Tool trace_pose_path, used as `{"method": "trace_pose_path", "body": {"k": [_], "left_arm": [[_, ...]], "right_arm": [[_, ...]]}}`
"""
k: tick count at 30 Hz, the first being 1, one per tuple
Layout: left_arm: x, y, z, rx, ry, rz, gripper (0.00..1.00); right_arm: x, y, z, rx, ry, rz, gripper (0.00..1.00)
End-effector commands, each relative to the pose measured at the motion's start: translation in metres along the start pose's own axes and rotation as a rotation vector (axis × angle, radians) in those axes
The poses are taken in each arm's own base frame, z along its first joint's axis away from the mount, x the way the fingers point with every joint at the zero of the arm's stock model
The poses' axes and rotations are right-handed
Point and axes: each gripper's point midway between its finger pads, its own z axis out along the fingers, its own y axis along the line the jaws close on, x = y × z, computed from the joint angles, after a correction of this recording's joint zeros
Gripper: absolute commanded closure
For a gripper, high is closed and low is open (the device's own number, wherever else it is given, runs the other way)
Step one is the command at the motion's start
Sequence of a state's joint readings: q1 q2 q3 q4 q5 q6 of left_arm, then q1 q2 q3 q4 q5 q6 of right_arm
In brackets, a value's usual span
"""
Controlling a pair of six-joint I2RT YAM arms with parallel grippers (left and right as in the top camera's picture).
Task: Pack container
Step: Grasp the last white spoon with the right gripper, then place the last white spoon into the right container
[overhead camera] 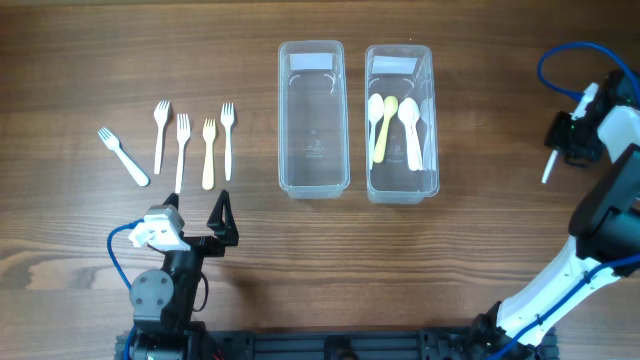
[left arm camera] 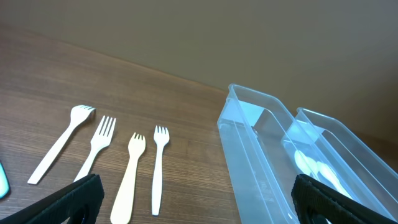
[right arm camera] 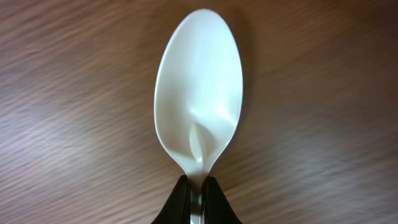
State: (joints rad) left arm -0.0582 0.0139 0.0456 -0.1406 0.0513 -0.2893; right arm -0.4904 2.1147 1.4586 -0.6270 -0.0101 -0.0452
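Observation:
Two clear plastic containers stand side by side at the table's middle. The left container (overhead camera: 313, 118) is empty. The right container (overhead camera: 400, 122) holds several white and yellow spoons (overhead camera: 395, 125). Several white and cream forks (overhead camera: 195, 140) lie in a row at the left; they also show in the left wrist view (left arm camera: 130, 171). My left gripper (overhead camera: 195, 215) is open and empty near the front edge, below the forks. My right gripper (overhead camera: 565, 135) is at the far right, shut on the neck of a white spoon (right arm camera: 198, 93), held above the wood.
One white fork (overhead camera: 123, 155) lies tilted, apart from the row at the far left. The containers' far ends show in the left wrist view (left arm camera: 261, 162). A blue cable (overhead camera: 565, 65) loops by the right arm.

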Motion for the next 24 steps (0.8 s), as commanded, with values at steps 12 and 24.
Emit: {"method": "trace_pose_path", "body": {"k": [12,24], "left_arm": [[0.003,-0.001,0.0,0.01,0.005,0.014,0.0],[0.003,-0.001,0.0,0.01,0.005,0.014,0.0]], "right_arm": [[-0.03,0.227,-0.187,-0.312,-0.392,-0.365,0.96],[0.037,0.33,-0.185,-0.427,-0.308,-0.497,0.96]]}}
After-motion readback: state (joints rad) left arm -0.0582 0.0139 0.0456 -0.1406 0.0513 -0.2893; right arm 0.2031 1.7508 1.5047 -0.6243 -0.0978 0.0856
